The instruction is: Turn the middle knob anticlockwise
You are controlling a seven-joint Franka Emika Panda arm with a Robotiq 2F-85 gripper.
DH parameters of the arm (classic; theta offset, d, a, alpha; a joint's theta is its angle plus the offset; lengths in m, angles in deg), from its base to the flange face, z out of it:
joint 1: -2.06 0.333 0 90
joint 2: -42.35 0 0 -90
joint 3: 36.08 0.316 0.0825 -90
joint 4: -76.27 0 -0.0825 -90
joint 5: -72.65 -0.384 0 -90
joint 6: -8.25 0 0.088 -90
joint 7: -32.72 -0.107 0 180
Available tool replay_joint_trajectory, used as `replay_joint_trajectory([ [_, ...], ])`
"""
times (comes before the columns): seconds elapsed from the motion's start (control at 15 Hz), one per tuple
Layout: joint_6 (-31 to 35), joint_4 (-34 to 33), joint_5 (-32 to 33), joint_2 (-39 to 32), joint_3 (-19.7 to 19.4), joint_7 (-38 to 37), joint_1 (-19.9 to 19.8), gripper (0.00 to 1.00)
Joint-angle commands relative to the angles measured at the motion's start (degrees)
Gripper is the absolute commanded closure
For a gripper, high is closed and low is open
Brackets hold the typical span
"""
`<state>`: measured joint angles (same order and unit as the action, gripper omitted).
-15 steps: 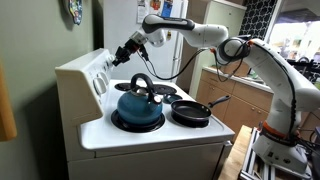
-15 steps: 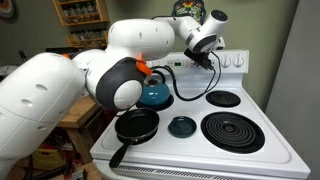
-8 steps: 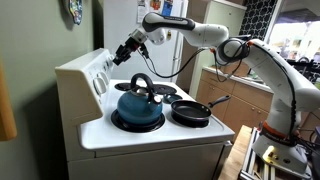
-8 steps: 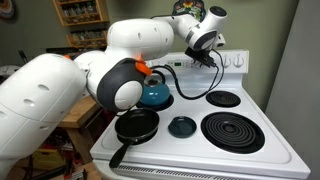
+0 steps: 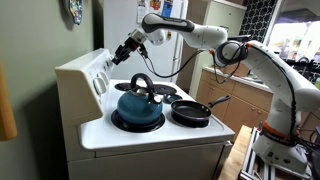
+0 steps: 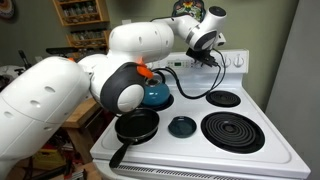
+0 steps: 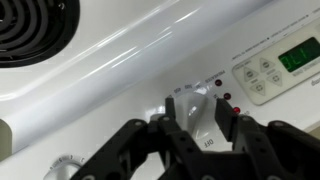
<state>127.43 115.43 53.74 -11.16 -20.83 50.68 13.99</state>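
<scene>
In the wrist view the middle knob [image 7: 197,112], a white round dial on the stove's back panel, sits between my two black fingers. My gripper [image 7: 196,116] is part open around it, one finger on each side. In both exterior views the gripper [image 5: 122,57] [image 6: 210,57] is pressed against the back panel and hides the knob. Another white dial [image 7: 70,163] of the same row shows at the lower left of the wrist view.
A blue kettle [image 5: 138,103] [image 6: 155,92] stands on a burner by the panel. A black frying pan [image 5: 192,112] [image 6: 137,125] sits on another burner. A bare coil burner [image 6: 233,130] is at the front. A green display and buttons [image 7: 270,68] lie beside the knob.
The gripper stays at the back panel. In an exterior view the arm's links shift slightly; no clear turn of the knob shows.
</scene>
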Motion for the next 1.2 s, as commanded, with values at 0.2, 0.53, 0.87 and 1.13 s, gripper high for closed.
replay_joint_trajectory([
  [0.2,1.2,-4.7,1.3,-3.6,-0.3,3.8,1.3,0.64],
  [0.53,0.5,-5.7,2.0,-4.1,-0.2,7.2,1.6,0.69],
  [0.87,0.5,-5.9,2.2,-4.2,-0.1,9.8,1.9,0.83],
  [1.13,-0.3,-5.9,3.3,-4.0,-0.3,12.5,2.1,0.86],
])
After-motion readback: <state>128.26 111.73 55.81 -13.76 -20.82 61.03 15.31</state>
